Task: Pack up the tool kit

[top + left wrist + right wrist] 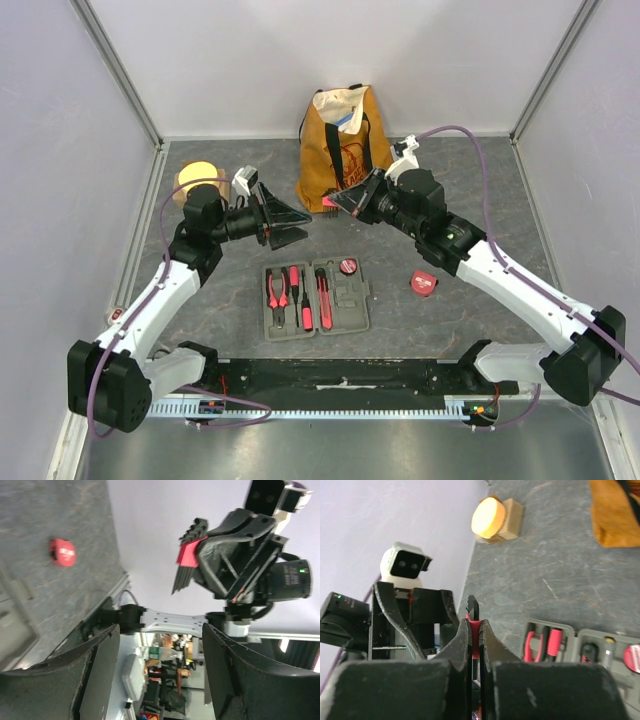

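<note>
Top external: beyond the open case (315, 300), right gripper (333, 204) clamps a red-and-black hex-key set (189, 551); left gripper (305, 225) has its jaws apart.

Red tool (472, 611) mostly sticking out of right claw (475, 626); case (572, 645) cut off by edge.

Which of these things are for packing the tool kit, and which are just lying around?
For the job:
grey case with pliers inside
red tape measure on the table
red-and-black key set held up in the air

Just lying about:
yellow tote bag
round yellow-topped block
</note>
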